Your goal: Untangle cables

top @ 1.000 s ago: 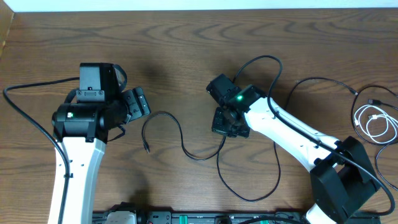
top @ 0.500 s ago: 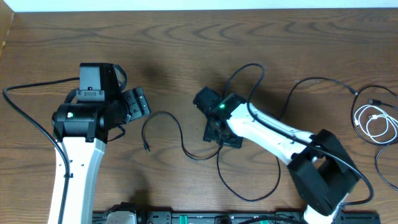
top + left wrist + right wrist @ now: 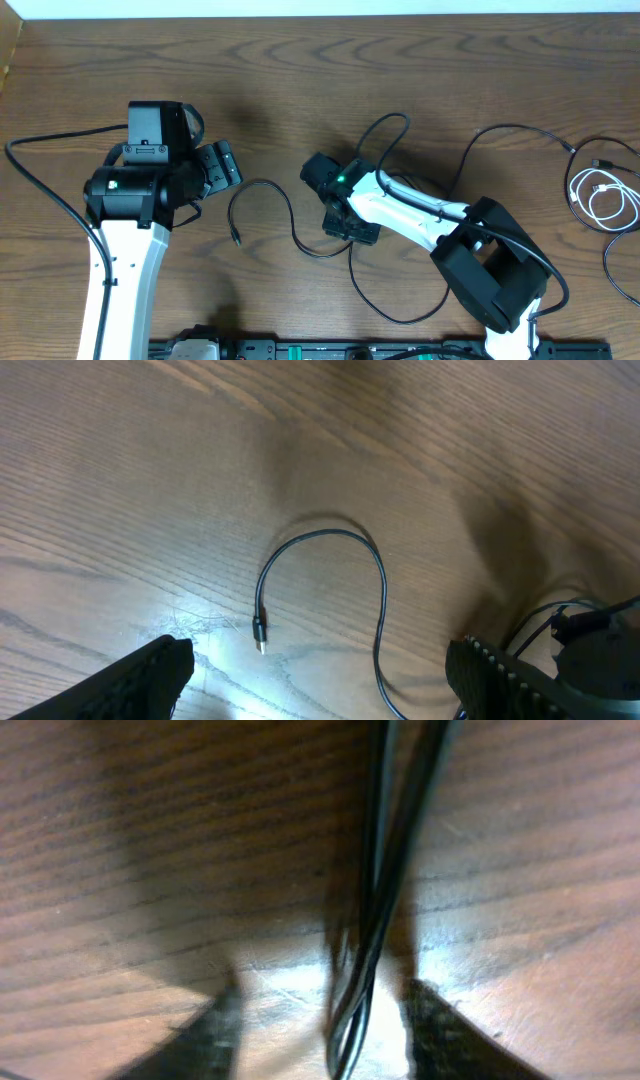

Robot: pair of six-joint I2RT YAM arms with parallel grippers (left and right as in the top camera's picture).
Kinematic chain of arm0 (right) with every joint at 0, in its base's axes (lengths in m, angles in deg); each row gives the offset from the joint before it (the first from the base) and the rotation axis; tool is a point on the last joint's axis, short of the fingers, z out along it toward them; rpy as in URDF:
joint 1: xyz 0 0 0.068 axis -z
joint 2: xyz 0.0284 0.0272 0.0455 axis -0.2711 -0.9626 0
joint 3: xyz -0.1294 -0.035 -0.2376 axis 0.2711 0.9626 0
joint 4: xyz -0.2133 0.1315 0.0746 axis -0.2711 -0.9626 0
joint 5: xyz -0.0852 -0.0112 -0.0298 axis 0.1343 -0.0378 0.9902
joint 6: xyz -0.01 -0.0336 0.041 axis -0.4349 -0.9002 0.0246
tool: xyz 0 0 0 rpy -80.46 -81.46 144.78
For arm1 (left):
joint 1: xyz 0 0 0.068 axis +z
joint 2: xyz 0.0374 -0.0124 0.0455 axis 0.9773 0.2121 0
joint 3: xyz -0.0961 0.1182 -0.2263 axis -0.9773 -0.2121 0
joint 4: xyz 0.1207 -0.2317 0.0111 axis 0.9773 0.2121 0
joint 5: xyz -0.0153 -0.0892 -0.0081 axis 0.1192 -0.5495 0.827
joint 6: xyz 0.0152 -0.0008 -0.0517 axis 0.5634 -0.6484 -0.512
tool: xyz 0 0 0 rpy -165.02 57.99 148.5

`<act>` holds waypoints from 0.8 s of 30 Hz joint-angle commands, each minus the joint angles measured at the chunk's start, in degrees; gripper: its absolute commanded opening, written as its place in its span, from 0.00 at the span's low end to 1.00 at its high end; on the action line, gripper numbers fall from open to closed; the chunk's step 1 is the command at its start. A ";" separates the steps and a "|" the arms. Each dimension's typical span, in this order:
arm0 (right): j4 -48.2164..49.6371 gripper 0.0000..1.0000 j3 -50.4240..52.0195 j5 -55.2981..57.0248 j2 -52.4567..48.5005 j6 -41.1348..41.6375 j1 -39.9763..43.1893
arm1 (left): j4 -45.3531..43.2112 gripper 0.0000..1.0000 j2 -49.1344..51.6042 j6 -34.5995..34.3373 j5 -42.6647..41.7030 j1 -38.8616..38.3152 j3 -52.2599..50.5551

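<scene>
Closest in, the right gripper [image 3: 318, 1012] sits low over the wood with its jaws parted. Two strands of the black cable [image 3: 385, 870] run between the blurred fingertips [image 3: 215, 1030], and neither fingertip visibly presses on them. The left gripper [image 3: 320, 656] hangs spread wide with nothing in it. The cable's plug end [image 3: 260, 646] lies loose on the table [image 3: 120, 490] just ahead of the gap. From above, the right wrist covers the spot where the strands pass, so only the curve toward the plug and a loop nearer the base rail [image 3: 300, 351] show. Further right the same black cable [image 3: 510, 127] arcs on toward a second one. The white cable [image 3: 588, 205] lies coiled near the table's right edge, well apart from both grippers.
</scene>
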 commanded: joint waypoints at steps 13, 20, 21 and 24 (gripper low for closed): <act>-1.31 0.01 -3.93 2.23 1.97 -21.09 2.82 | 0.02 0.86 0.11 -0.09 -0.09 0.31 0.52; -9.18 0.01 -16.94 1.84 13.55 -33.46 13.55 | -0.33 0.86 0.11 -0.09 -0.09 0.31 0.52; -9.92 0.01 -18.05 1.84 15.02 -33.97 15.47 | -0.33 0.86 0.11 -0.09 -0.09 0.31 0.52; -11.61 0.01 -20.04 1.88 19.93 -37.94 23.80 | -0.35 0.86 0.11 -0.09 -0.09 0.31 0.52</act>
